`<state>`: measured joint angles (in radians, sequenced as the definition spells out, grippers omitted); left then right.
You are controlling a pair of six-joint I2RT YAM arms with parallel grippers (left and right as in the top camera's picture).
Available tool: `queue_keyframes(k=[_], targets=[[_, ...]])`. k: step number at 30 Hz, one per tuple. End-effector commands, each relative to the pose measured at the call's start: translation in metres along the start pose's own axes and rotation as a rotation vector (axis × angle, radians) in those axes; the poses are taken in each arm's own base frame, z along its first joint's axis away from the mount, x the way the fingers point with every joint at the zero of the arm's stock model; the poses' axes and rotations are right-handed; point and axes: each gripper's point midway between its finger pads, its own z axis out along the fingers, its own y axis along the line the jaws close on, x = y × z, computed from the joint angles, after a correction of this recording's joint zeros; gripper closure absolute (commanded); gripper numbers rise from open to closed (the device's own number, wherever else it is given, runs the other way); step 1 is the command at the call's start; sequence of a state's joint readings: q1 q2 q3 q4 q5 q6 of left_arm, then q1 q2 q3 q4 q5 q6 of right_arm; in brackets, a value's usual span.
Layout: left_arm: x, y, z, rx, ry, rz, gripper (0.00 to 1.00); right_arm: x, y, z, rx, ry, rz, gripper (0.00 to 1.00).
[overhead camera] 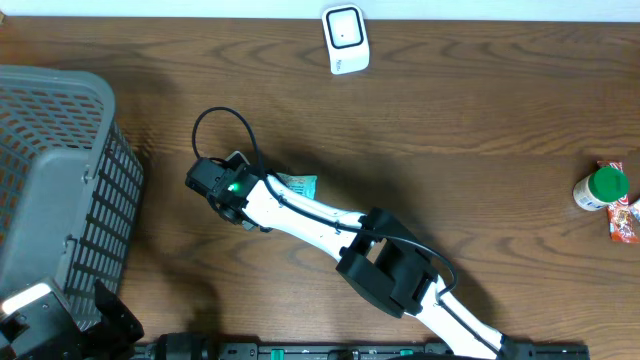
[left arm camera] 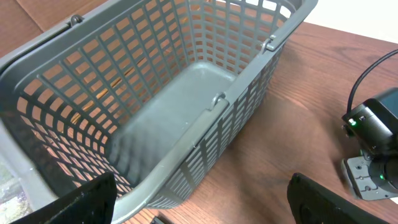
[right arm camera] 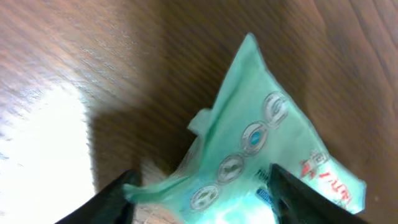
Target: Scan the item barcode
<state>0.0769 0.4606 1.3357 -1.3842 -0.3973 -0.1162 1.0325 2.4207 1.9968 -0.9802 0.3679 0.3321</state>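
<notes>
The item is a green plastic packet [right arm camera: 249, 149] with round printed emblems and a blue barcode patch, lying buckled on the wooden table. My right gripper [right arm camera: 202, 186] has a finger on each side of it, still closing on the packet. From overhead only a corner of the packet [overhead camera: 297, 184] shows beside the right arm's wrist [overhead camera: 228, 187]. The white scanner [overhead camera: 346, 38] stands at the table's far edge. My left gripper [left arm camera: 202, 199] hangs open and empty next to the basket, at the near left corner.
A grey mesh basket [overhead camera: 60, 180] fills the left side, seen empty in the left wrist view [left arm camera: 186, 130]. At the far right lie a green-capped bottle [overhead camera: 602, 187] and a red packet [overhead camera: 622, 215].
</notes>
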Motion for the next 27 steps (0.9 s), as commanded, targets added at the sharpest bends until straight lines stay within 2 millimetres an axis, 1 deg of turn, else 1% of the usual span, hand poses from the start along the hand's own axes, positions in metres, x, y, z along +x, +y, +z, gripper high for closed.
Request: queue_keyframes(k=[1,2,3,5,6,9,10,12,13,14,16,17,18,19,20,21,22,24,27], targets=[[0.0,0.002,-0.002,-0.004,-0.009,-0.008,0.12,0.016,-0.005,0.016,0.041,0.048,-0.017,0.53],[0.0,0.002,-0.002,-0.004,-0.009,-0.008,0.12,0.016,-0.005,0.016,0.042,0.048,-0.018,0.6],[0.0,0.002,-0.002,-0.004,-0.009,-0.008,0.12,0.016,-0.005,0.015,0.042,0.048,-0.024,0.72],[0.0,0.002,-0.002,-0.004,-0.009,-0.008,0.12,0.015,-0.007,0.011,0.041,0.052,-0.039,0.93],[0.0,0.002,-0.002,-0.004,-0.009,-0.008,0.12,0.014,-0.008,0.008,0.041,0.056,-0.046,0.98],[0.0,0.002,-0.002,-0.004,-0.009,-0.008,0.12,0.006,-0.017,-0.009,0.038,0.056,-0.071,0.99],[0.0,0.002,-0.002,-0.004,-0.009,-0.008,0.12,0.001,-0.021,-0.021,0.03,0.052,-0.074,0.99],[0.0,0.002,-0.002,-0.004,-0.009,-0.008,0.12,-0.005,-0.025,-0.037,-0.004,0.045,-0.086,0.99],[0.0,0.002,-0.002,-0.004,-0.009,-0.008,0.12,-0.011,-0.025,-0.052,-0.055,0.037,-0.098,0.99],[0.0,0.002,-0.002,-0.004,-0.009,-0.008,0.12,-0.013,-0.025,-0.061,-0.083,0.029,-0.098,0.99],[0.0,0.002,-0.002,-0.004,-0.009,-0.008,0.12,-0.022,-0.021,-0.087,-0.197,0.003,-0.092,0.99],[0.0,0.002,-0.002,-0.004,-0.009,-0.008,0.12,-0.024,-0.02,-0.097,-0.243,-0.005,-0.09,0.99],[0.0,0.002,-0.002,-0.004,-0.009,-0.008,0.12,-0.025,-0.02,-0.111,-0.311,-0.014,-0.086,0.99],[0.0,0.002,-0.002,-0.004,-0.009,-0.008,0.12,-0.025,-0.022,-0.118,-0.341,-0.017,-0.084,0.99],[0.0,0.002,-0.002,-0.004,-0.009,-0.008,0.12,-0.024,-0.026,-0.12,-0.343,-0.013,-0.075,0.98],[0.0,0.002,-0.002,-0.004,-0.009,-0.008,0.12,-0.021,-0.039,-0.116,-0.31,0.006,-0.064,0.39],[0.0,0.002,-0.002,-0.004,-0.009,-0.008,0.12,-0.012,-0.047,-0.109,-0.298,0.057,-0.048,0.01],[0.0,0.002,-0.002,-0.004,-0.009,-0.008,0.12,0.0,-0.053,-0.107,-0.328,0.129,0.023,0.01],[0.0,0.002,-0.002,-0.004,-0.009,-0.008,0.12,0.001,-0.058,-0.108,-0.474,0.178,0.104,0.01]])
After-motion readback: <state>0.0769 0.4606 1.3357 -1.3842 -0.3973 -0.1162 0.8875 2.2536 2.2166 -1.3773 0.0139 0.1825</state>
